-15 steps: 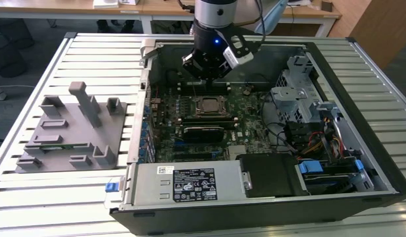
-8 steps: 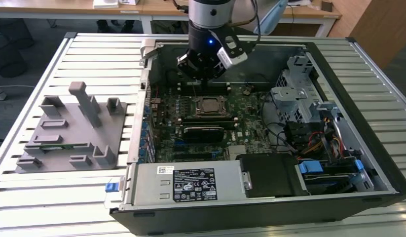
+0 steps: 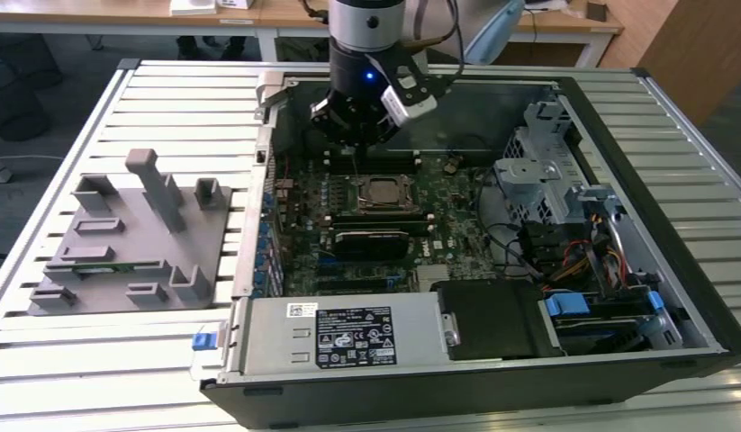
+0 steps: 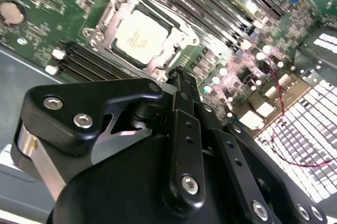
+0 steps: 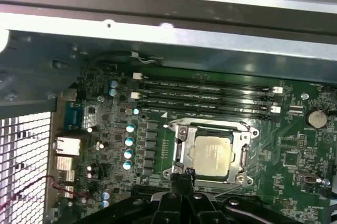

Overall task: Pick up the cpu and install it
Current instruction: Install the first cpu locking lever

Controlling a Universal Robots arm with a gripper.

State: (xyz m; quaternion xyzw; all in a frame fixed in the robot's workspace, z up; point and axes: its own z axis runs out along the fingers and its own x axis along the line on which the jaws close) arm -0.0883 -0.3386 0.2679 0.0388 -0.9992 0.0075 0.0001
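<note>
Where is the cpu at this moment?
The cpu sits in its socket frame on the motherboard, beside the memory slots, just under the end effector in the exterior view.

The case (image 3: 658,270) lies open on the table (image 3: 58,378), with the fixture (image 3: 124,243) beside it on the exterior view's left. Inside, the cpu (image 3: 377,192) (image 4: 139,37) (image 5: 211,152) sits in the socket (image 3: 379,193) on the board (image 3: 460,225) — memory slots (image 5: 205,95) run just beside it. The gripper (image 3: 358,144) hangs above the board, near the socket.

The arm hangs vertical, its end effector (image 3: 360,144) pointing down, fingers together.
</note>
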